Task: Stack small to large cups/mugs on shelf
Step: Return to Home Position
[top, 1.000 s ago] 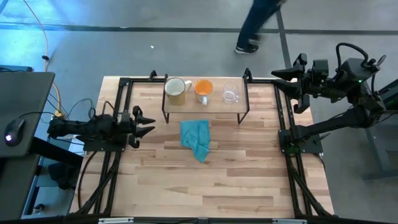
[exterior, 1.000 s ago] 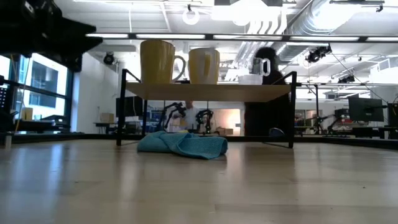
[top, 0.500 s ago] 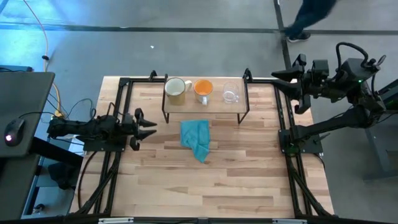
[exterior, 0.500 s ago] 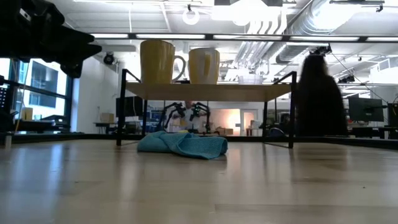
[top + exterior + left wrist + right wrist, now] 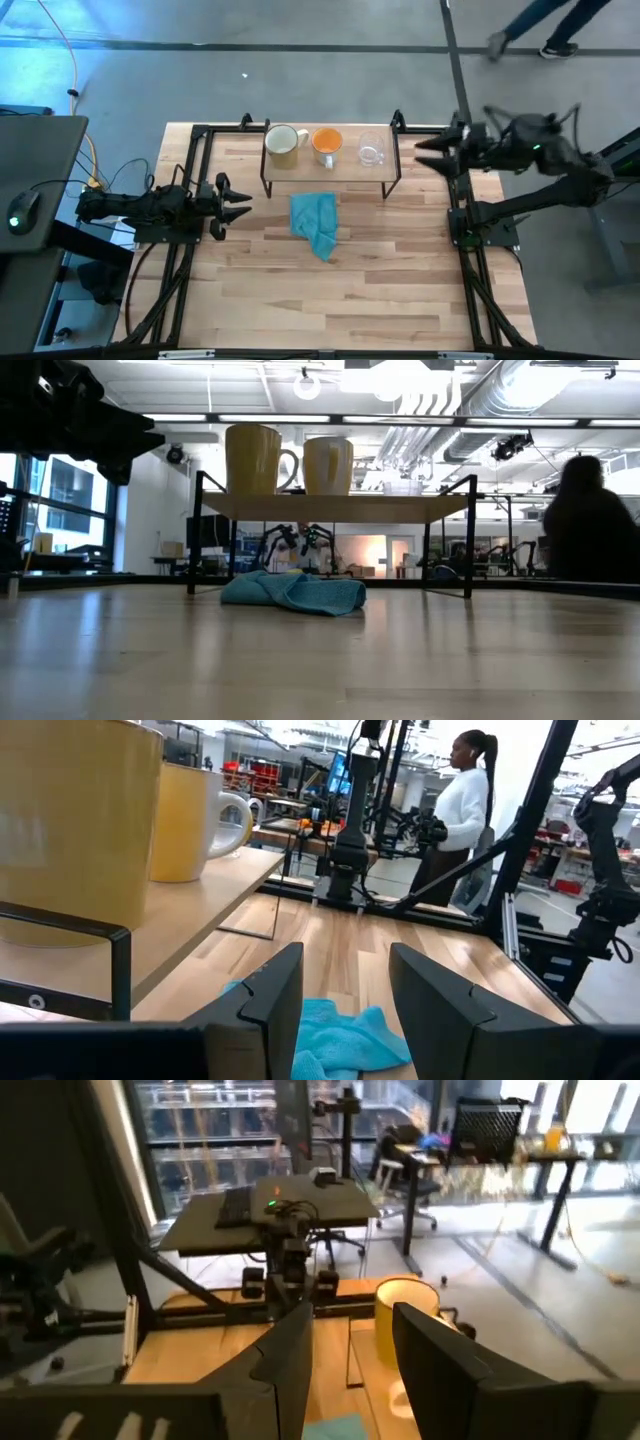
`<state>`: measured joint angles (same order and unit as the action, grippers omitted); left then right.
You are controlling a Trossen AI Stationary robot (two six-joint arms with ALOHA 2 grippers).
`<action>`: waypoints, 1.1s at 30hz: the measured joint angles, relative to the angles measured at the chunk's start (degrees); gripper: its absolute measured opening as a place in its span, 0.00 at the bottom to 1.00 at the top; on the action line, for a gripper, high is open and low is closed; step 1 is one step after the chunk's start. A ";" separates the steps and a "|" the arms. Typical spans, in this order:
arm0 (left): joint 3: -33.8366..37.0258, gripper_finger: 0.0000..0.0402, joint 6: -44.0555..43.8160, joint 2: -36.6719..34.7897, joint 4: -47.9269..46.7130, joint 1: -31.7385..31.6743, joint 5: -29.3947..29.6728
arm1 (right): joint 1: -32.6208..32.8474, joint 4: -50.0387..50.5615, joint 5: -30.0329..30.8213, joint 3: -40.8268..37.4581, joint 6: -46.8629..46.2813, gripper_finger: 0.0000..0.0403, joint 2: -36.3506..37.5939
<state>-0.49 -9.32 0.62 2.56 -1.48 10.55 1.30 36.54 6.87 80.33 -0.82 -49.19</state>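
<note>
My left hand (image 5: pixel 235 198) and right hand (image 5: pixel 432 152) gape empty; all cups (image 5: pixel 326 142) line the shelf (image 5: pixel 300 169); I reckon only homing remains.

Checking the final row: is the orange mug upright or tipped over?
Upright: the orange mug shows its round mouth from above and stands flat on the shelf.

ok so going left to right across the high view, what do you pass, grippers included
left gripper → cream mug → orange mug → glass cup → right gripper
</note>
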 joint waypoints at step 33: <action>-0.02 0.34 -0.01 0.00 -0.01 0.00 0.00 | 0.00 -41.14 -9.53 -63.42 -0.82 0.33 47.36</action>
<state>-0.51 -9.33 0.62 2.55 -1.48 10.55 1.30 -4.59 -2.66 16.92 -1.63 -1.83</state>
